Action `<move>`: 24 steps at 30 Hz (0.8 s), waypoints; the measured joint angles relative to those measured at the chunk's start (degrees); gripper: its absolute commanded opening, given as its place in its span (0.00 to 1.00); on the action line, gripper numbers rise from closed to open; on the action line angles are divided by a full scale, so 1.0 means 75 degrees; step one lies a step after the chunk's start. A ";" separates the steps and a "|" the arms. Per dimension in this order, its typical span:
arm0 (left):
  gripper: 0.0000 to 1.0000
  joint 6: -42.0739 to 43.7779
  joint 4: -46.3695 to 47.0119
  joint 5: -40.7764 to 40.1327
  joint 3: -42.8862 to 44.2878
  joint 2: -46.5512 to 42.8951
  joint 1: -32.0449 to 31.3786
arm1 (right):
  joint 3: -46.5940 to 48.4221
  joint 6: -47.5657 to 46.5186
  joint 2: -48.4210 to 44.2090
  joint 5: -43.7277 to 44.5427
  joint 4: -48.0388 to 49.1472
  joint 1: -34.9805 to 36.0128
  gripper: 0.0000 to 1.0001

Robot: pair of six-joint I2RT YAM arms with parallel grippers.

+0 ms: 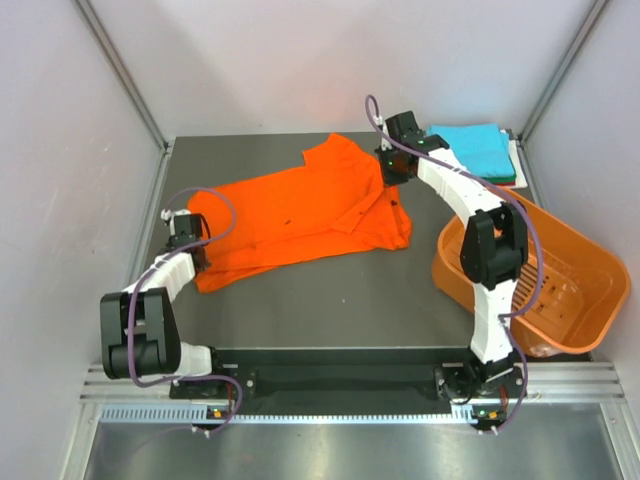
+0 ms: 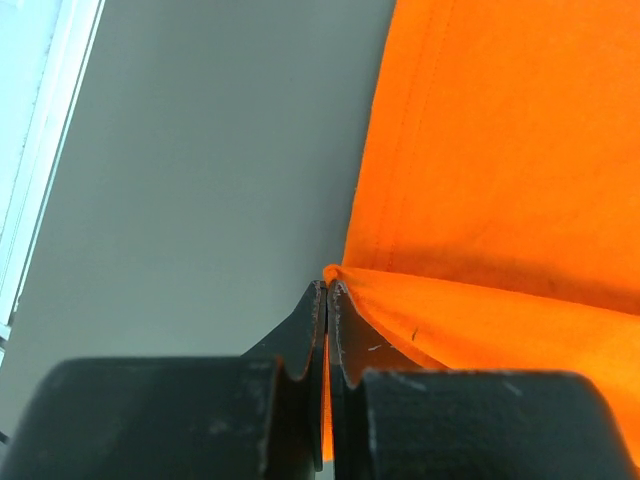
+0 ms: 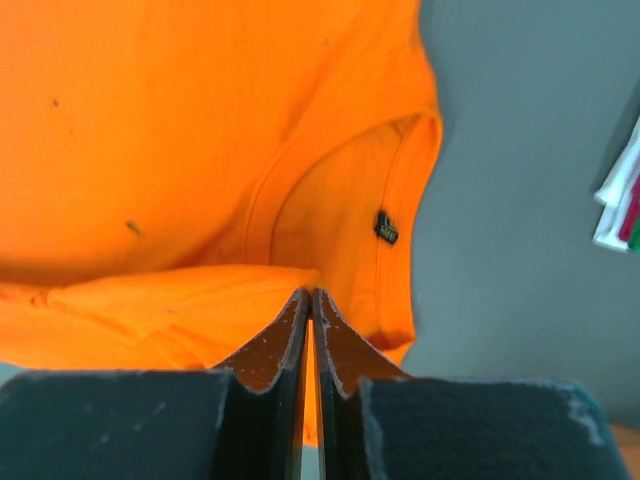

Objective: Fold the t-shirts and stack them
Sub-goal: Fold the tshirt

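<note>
A bright orange t-shirt lies spread across the grey table, partly folded over itself. My left gripper is shut on its left edge; the left wrist view shows cloth pinched between the jaws of that gripper. My right gripper is shut on the shirt's right part near the collar; in the right wrist view the gripper pinches a fold of the shirt, with the neck opening and label just beyond. A folded turquoise t-shirt tops a stack at the back right, with white and dark layers beneath.
A rigid orange slotted plastic basket stands tilted at the right edge of the table, beside the right arm. Grey walls enclose the table on three sides. The edge of the shirt stack shows at the right of the right wrist view.
</note>
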 measured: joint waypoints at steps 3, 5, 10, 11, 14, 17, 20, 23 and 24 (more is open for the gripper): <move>0.00 0.0000 0.0006 0.0000 0.0073 0.0219 0.0006 | 0.0149 -0.0149 0.0154 0.0050 0.0131 0.0003 0.06; 0.11 0.0000 -0.0015 -0.0012 0.0169 0.0391 0.0009 | 0.0178 -0.0242 0.0216 0.0076 0.0195 0.0003 0.13; 0.29 0.0038 -0.0321 -0.0187 0.0778 0.0609 0.0020 | 0.0498 -0.0236 0.0393 0.0227 0.0108 0.0009 0.32; 0.43 0.0055 -0.0361 -0.0204 0.0965 0.0597 0.0029 | 0.0560 -0.0134 0.0391 0.0280 0.0070 0.0020 0.34; 0.45 0.0006 -0.0507 -0.0006 0.1390 0.0495 0.0029 | 0.0595 0.0321 0.0224 0.0495 -0.0061 0.0096 0.35; 0.45 -0.0291 -0.0609 0.0391 0.1559 0.0254 0.0029 | -0.0061 0.0836 -0.0399 0.0723 0.0041 0.0318 0.36; 0.45 -0.0685 -0.0699 0.0889 0.1486 0.0111 0.0029 | -0.1105 0.1174 -0.1317 0.0772 0.0020 0.0731 0.36; 0.44 -0.1037 -0.0749 0.1209 0.1212 0.0090 0.0029 | -0.1702 0.1209 -0.1725 0.0828 0.0125 0.1096 0.36; 0.44 -0.1157 -0.0769 0.1262 0.1096 0.0090 0.0029 | -0.1801 0.1180 -0.1734 0.0845 0.0134 0.1186 0.36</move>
